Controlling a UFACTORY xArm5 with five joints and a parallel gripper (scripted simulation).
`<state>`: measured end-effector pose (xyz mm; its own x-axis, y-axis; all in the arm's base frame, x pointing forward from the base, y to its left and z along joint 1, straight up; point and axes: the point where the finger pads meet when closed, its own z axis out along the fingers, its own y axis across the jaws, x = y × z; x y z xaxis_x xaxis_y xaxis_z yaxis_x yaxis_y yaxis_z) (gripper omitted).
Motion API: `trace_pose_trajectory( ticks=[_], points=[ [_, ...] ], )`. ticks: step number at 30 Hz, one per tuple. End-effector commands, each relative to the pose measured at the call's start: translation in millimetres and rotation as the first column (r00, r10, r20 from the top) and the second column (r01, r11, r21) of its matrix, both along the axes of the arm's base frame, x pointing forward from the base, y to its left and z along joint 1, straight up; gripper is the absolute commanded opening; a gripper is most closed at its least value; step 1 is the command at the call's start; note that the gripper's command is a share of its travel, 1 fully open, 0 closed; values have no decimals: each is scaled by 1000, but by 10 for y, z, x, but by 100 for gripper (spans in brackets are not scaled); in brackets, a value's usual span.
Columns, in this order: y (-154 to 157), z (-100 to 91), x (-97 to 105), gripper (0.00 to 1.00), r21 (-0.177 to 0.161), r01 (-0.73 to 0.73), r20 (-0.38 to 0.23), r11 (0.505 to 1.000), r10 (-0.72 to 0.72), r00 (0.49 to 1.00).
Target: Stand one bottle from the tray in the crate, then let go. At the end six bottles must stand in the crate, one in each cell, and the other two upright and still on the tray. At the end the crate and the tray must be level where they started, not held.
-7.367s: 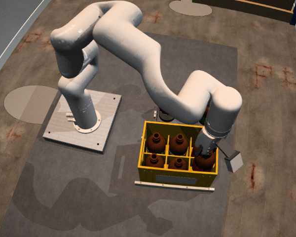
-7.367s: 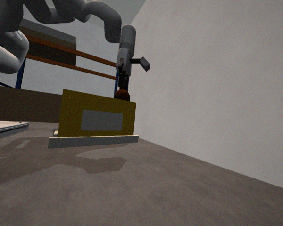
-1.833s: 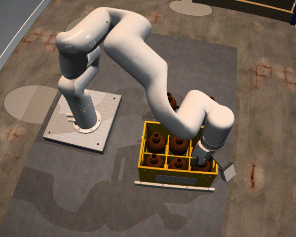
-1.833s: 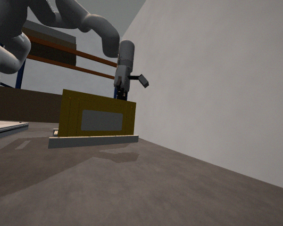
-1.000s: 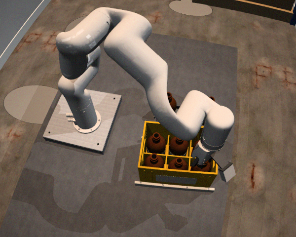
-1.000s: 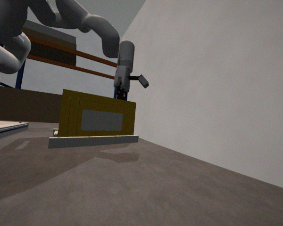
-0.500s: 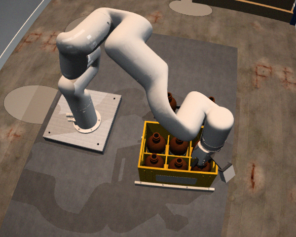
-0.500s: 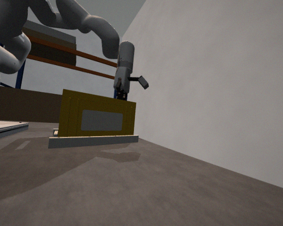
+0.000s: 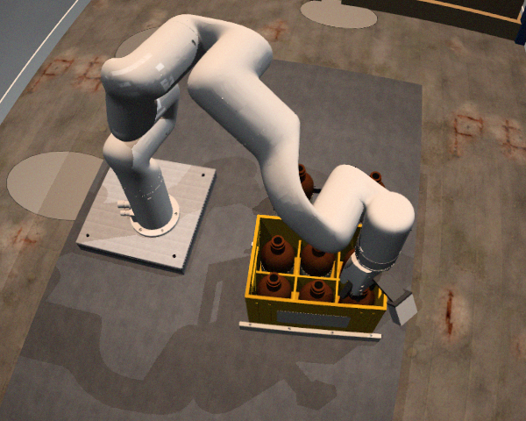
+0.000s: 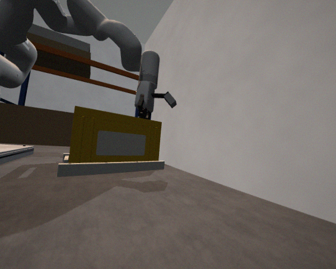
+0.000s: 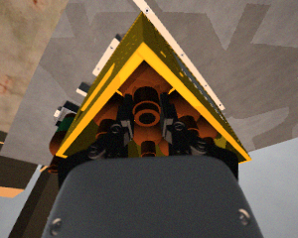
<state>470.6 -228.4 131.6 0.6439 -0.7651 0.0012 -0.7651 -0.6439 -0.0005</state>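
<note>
The yellow crate (image 9: 259, 312) (image 10: 116, 121) (image 11: 143, 51) stands level. My gripper (image 9: 358, 293) (image 10: 144, 117) (image 11: 146, 102) reaches down into its front right cell in the top view. It is shut on the neck of a brown bottle (image 9: 364, 299) (image 11: 147, 105), which is upright and low in that cell; its base is hidden. Two brown bottles (image 9: 273, 288) (image 9: 316, 292) stand in the other front cells. Two more (image 9: 277, 258) (image 9: 317, 262) stand behind them, and a sliver of another shows in the back right cell. Two bottles (image 9: 305, 183) (image 9: 376, 177) show behind the crate; the tray is mostly hidden by the arm.
A pale strip (image 9: 309, 331) (image 10: 113, 167) runs along the crate's front. The crate's walls and dividers stand close around the fingers. The robot's base plate (image 9: 100, 226) is left of the crate. In the exterior view a wall (image 10: 249, 101) rises to the right.
</note>
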Motion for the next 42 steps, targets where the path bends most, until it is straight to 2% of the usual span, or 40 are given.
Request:
trace_pose_trajectory(
  ticks=[1, 38, 39, 42],
  points=[
    [-6, -4, 12, 0, -2, 0, 4, 1000, 0, 1000],
    [-6, -42, 12, 0, -2, 0, 4, 1000, 0, 1000],
    [-6, -42, 12, 65, -2, 0, 4, 1000, 0, 1000],
    [-6, -42, 12, 65, -2, 0, 4, 1000, 0, 1000]
  ],
)
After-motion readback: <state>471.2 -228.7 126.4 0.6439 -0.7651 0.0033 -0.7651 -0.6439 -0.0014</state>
